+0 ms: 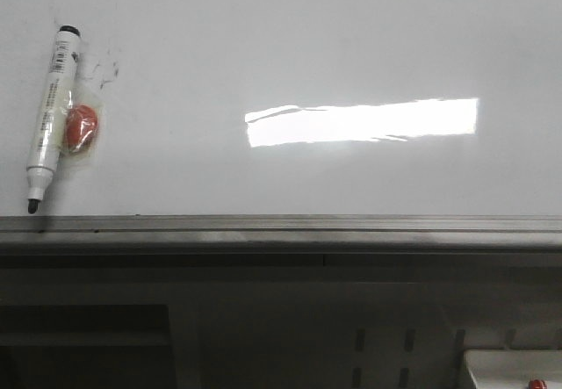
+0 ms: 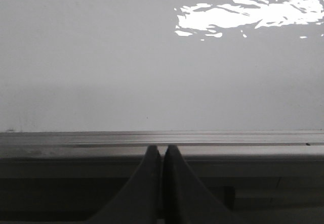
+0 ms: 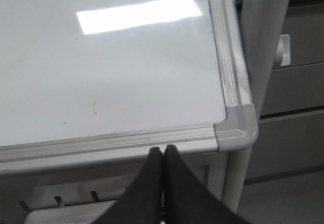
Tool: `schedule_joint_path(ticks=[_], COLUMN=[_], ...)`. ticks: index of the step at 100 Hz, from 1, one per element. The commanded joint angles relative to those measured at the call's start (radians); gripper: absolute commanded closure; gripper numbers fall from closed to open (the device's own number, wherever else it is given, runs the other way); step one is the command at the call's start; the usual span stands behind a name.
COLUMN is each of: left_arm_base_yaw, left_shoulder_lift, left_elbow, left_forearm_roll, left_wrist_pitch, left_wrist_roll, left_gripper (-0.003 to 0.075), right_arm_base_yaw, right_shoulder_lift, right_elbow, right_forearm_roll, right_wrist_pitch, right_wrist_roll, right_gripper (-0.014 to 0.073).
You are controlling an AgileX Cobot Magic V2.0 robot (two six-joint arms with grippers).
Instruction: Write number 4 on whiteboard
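One big whiteboard (image 1: pixel 263 46) lies flat and fills most of the front view. It is shiny white, with one bright strip of glare (image 1: pixel 362 122) on it and a grey rail (image 1: pixel 281 225) along its near edge. No number 4 is drawn on it in any view; there are only a few faint black smudges (image 1: pixel 105 68) near the far left.

One marker (image 1: pixel 51 117) lies on the board at the left, its dark tip pointing at the rail. One small red thing (image 1: pixel 80 129) touches its side. Only the front view shows these two.

The right wrist view alone shows the board's rounded grey corner (image 3: pixel 237 131).

There are two pincers. The left pincer (image 2: pixel 162 153) is clenched, fingers pressed together with nothing between them, by the rail. The right pincer (image 3: pixel 163 153) is clenched and empty too, near the corner
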Motion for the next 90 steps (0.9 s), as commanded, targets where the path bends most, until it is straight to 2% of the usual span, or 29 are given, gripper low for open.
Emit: schedule_joint_path(ticks=[1, 65, 78, 90], left_arm_base_yaw=[0.002, 0.002, 0.002, 0.002], left_shoulder_lift=[-0.024, -0.024, -0.024, -0.024], left_elbow=[0.035, 0.035, 0.035, 0.035], left_forearm_roll=[-0.01, -0.01, 0.106, 0.098], left_wrist_pitch=[-0.054, -0.054, -0.054, -0.054], left_wrist_roll=[-0.01, -0.01, -0.01, -0.01], left_gripper=[0.0741, 0.0741, 0.0741, 0.0741], right_arm_base_yaw=[-0.004, -0.004, -0.004, -0.004], right_shoulder_lift=[-0.015, -0.015, -0.015, -0.015], right_elbow=[0.023, 0.023, 0.023, 0.023], right_forearm_roll=[0.001, 0.001, 0.001, 0.001], right_wrist_pitch=[-0.016, -0.016, -0.016, -0.028], right_wrist_roll=[-0.003, -0.003, -0.003, -0.003], right_gripper=[0.0658, 0.0658, 0.0658, 0.0658])
